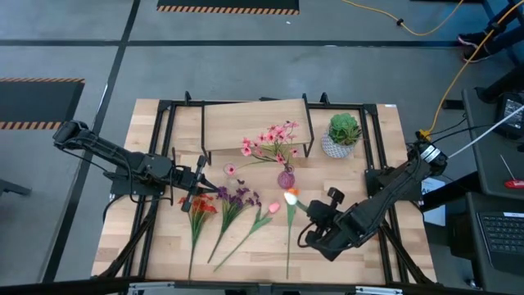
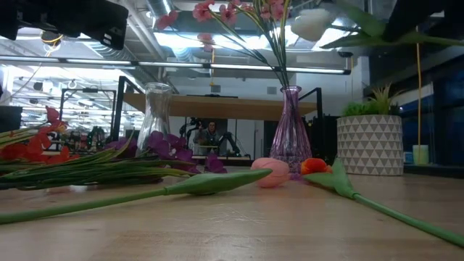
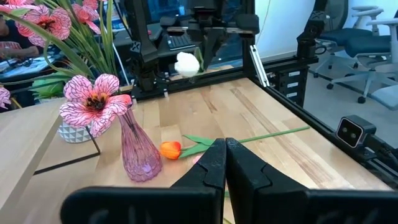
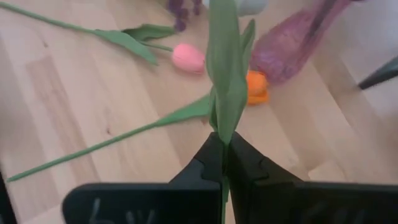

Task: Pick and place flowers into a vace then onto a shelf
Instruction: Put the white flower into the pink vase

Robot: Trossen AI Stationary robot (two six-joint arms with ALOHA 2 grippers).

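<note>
My right gripper (image 1: 313, 216) is shut on a white tulip and holds its blossom (image 1: 288, 197) above the table, near the purple glass vase (image 1: 285, 178) with pink flowers. My left gripper (image 1: 201, 182) is shut and holds nothing; it hovers by the clear glass vase (image 2: 155, 109). Lying flat on the tabletop are red flowers (image 1: 200, 205), purple flowers (image 1: 237, 197), a pink tulip (image 1: 273, 207) and an orange tulip (image 4: 256, 86). The shelf (image 1: 255, 124) stands at the far side. My right gripper pinches the white tulip between its two fingers at the green stem and leaf (image 4: 224, 127), below the blossom. The stem runs back from the fingers, away from the purple vase (image 4: 298, 40). The flower is lifted clear of the table, blossom (image 2: 312, 22) high up.
A round green plant in a white patterned pot (image 1: 344, 133) stands right of the shelf. A black metal frame (image 1: 164, 139) borders the tabletop. Bare wood lies at the near right corner (image 1: 385, 254).
</note>
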